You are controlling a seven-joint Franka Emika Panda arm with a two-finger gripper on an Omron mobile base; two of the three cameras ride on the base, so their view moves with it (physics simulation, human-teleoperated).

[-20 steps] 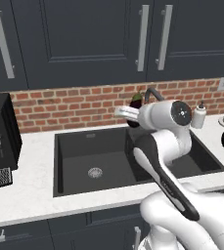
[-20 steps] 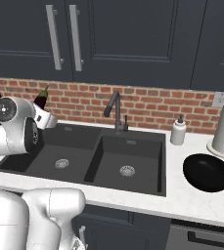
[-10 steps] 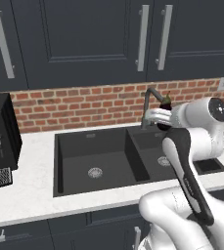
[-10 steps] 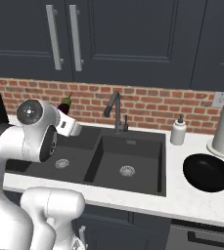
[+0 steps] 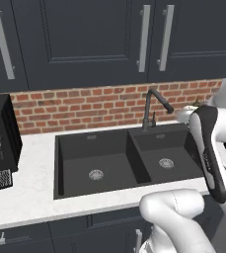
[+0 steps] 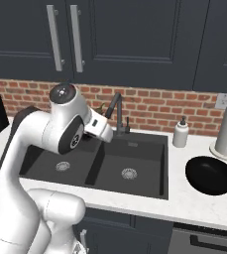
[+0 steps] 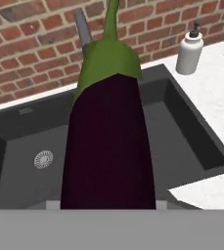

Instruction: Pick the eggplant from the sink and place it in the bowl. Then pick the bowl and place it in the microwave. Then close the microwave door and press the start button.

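- My gripper [image 6: 104,130] is pinching the eggplant [image 7: 108,141] over the sink [image 6: 140,186], long axis along the fingers.
- Bowl [image 6: 210,175] sits toward the counter's right end, right of the gripper.

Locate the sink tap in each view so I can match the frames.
Left base view: the tap stands right of centre, at the back rim of the sink.
Right base view: just left of centre, above the divider between the basins.
Hand view: top, left of centre, partly behind the eggplant.
Shared landmark: the brick wall directly behind it.
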